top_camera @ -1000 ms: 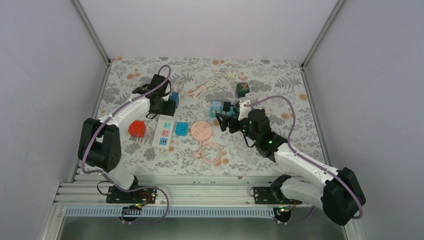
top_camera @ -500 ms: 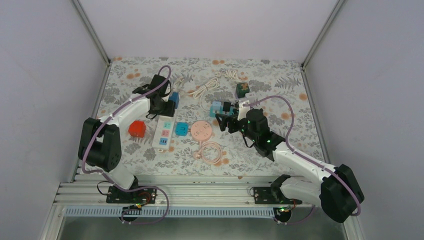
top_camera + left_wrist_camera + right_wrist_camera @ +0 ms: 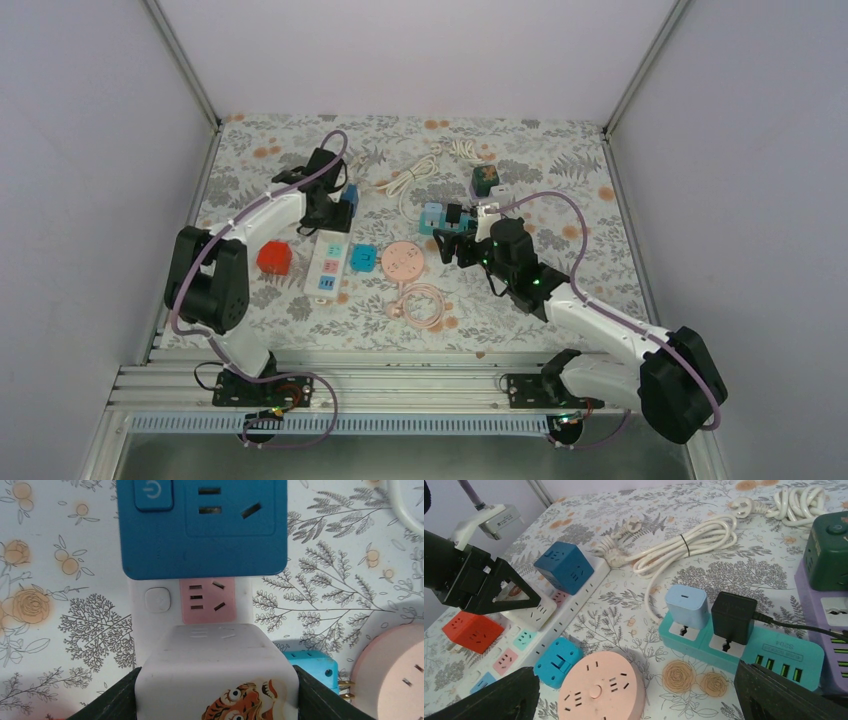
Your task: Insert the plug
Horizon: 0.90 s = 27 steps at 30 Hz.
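The left arm reaches forward over the white power strip (image 3: 156, 600), the left gripper (image 3: 216, 692) clamped on one tiger-print cube plug (image 3: 215, 665) beside one blue cube (image 3: 202, 527). The right arm stretches low, the right gripper (image 3: 636, 700) spread wide and empty, near one teal strip (image 3: 774, 655) carrying two chargers.

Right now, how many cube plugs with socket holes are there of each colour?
Red cube: 1
Dark blue cube: 1
Turquoise cube: 1
White tiger cube: 1
Dark green cube: 1
Total: 5
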Each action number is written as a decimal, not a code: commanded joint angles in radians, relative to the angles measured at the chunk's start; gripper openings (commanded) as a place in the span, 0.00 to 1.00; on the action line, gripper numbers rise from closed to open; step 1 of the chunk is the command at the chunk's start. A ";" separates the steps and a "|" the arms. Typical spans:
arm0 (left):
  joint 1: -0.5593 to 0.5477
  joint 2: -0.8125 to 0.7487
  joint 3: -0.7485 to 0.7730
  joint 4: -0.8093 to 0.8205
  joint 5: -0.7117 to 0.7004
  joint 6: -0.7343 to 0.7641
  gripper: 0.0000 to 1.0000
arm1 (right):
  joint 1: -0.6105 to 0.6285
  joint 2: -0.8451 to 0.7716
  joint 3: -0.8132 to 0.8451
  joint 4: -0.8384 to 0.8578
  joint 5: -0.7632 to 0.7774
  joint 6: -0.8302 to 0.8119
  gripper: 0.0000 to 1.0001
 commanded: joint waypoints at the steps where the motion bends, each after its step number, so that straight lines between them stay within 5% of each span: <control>1: 0.006 0.100 -0.027 -0.033 -0.096 -0.011 0.47 | -0.007 0.009 0.022 -0.011 0.044 0.014 1.00; 7: 0.016 0.134 -0.065 0.040 -0.005 -0.021 0.47 | -0.007 0.011 0.014 -0.015 0.054 0.025 1.00; 21: 0.009 0.172 -0.114 0.080 -0.080 -0.076 0.45 | -0.007 0.025 0.004 -0.012 0.082 0.015 1.00; 24: 0.007 0.090 -0.075 0.063 -0.067 -0.087 0.51 | -0.008 0.017 0.005 -0.006 0.081 0.029 1.00; 27: 0.006 -0.010 -0.026 0.044 -0.061 -0.101 0.72 | -0.009 0.014 0.007 -0.003 0.078 0.045 1.00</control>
